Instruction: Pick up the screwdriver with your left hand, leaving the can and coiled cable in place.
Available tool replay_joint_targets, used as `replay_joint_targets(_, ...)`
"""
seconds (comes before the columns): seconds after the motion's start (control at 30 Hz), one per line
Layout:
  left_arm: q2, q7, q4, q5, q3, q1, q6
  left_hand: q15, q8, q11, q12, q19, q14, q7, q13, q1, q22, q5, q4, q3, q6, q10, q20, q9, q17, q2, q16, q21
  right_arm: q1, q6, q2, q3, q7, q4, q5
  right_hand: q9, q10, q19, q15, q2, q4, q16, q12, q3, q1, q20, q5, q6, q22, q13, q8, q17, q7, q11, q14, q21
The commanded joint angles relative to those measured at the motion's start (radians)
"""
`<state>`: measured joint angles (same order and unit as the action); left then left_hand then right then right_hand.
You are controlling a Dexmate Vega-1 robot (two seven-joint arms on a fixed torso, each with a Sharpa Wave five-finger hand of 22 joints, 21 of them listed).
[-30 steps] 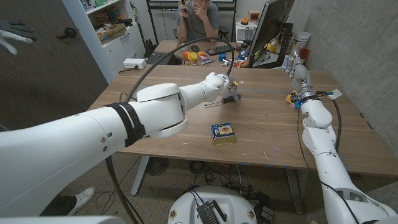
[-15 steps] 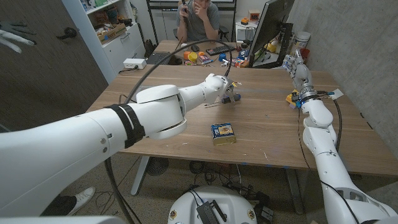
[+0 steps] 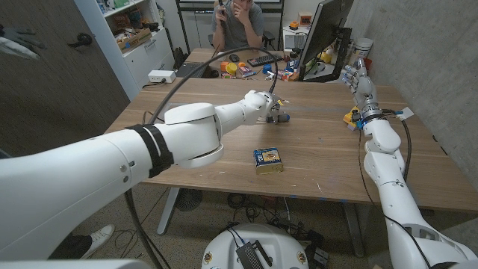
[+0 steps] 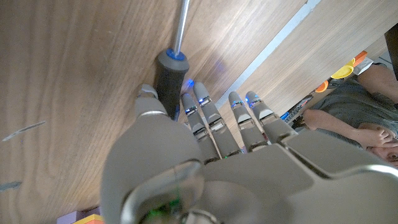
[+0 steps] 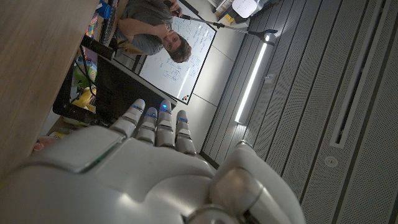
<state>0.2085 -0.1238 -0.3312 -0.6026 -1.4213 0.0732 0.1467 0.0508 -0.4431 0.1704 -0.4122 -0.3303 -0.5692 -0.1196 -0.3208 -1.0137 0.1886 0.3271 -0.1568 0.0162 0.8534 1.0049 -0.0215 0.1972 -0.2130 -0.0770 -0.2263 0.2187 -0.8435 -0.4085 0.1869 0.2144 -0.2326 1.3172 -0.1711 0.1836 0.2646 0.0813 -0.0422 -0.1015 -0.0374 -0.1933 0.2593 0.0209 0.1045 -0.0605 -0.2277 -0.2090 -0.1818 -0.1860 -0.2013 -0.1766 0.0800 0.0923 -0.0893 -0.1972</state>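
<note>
The left arm point(image 3: 112, 168) sweeps in from the near left corner and reaches far over the wooden table point(image 3: 224, 161), ending at the left hand point(image 3: 261, 103) near the table's middle. From the left wrist, that hand point(image 4: 205, 168) has its fingers point(image 4: 200, 115) curled down against the wood, with the screwdriver point(image 4: 171, 65) between the thumb and the fingers, which are still closing on it: the dark handle with its blue collar lies between them and the steel shaft runs out ahead along the wood. Whether the tool is clear of the wood cannot be told. In the head view the screwdriver point(image 3: 281, 115) shows as a small dark shape just at the fingertips.

Nearer the robot, a flat blue and yellow can point(image 3: 268, 158) lies on the table by itself, well apart from the left hand.

Behind the table a person point(image 3: 240, 21) sits at a second, cluttered desk, and a dark monitor point(image 3: 328, 33) stands to the right.

At the far right edge the right hand point(image 3: 361, 88) is raised upright, above a small yellow and blue object point(image 3: 350, 117) on the table. From the right wrist, this hand point(image 5: 143, 168) has its fingers point(image 5: 155, 121) straight, side by side, and holding nothing.
</note>
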Motion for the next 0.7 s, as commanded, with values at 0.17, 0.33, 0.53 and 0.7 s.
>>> replay_joint_targets(0.17,0.013,0.060,0.043,0.123,-0.096,0.019,-0.024,0.176,-0.076,0.039,-0.060,-0.023,-0.130,-0.045,-0.035,-0.192,0.006,-0.059,-0.006,-0.096,0.224,0.183,-0.010,0.023,-0.017,-0.076,-0.010,0.011,0.005,0.005,0.000,0.017,0.006,-0.008,-0.013,0.002,0.017,0.017,0.036,0.010,0.002,-0.001,0.007,-0.004,-0.003,0.008,0.000,-0.005,0.000,0.001,0.003,-0.003,-0.024,-0.042,-0.018,-0.008)
replay_joint_targets(0.33,-0.006,0.055,0.009,0.104,-0.020,0.023,0.003,0.177,-0.100,0.035,-0.066,-0.028,-0.157,-0.035,-0.029,-0.210,0.005,-0.077,-0.008,-0.113,0.267,0.206,-0.017,0.026,-0.019,-0.065,-0.006,0.011,0.007,0.008,0.004,0.016,0.007,-0.010,-0.007,0.002,0.039,0.021,0.059,0.012,0.004,0.000,0.009,-0.006,-0.004,0.013,0.000,-0.014,0.000,0.001,0.002,-0.003,-0.047,-0.088,-0.030,-0.007)
replay_joint_targets(0.53,-0.143,-0.021,-0.291,-0.013,0.109,-0.027,0.169,0.177,-0.109,0.034,-0.070,-0.034,-0.174,-0.034,-0.021,-0.224,0.003,-0.096,-0.009,-0.127,0.291,0.227,-0.023,0.019,-0.019,-0.051,0.000,0.010,0.011,0.010,0.009,0.009,0.000,-0.001,-0.003,0.002,0.043,0.018,0.046,0.013,0.005,0.004,0.006,-0.008,-0.005,0.011,0.000,-0.024,0.000,0.001,0.001,-0.004,-0.040,-0.067,-0.028,-0.005)
replay_joint_targets(0.7,-0.240,-0.080,-0.504,-0.113,0.197,-0.073,0.247,0.177,-0.105,0.033,-0.071,-0.036,-0.185,-0.026,-0.011,-0.232,0.002,-0.109,-0.007,-0.139,0.308,0.242,-0.025,-0.001,-0.020,-0.038,0.008,0.008,0.016,0.003,0.008,0.006,-0.001,0.000,-0.001,0.003,0.073,0.020,0.068,0.014,0.006,0.001,0.014,-0.009,-0.006,0.013,-0.001,-0.050,0.000,0.000,-0.005,-0.004,-0.061,-0.105,-0.044,-0.004)
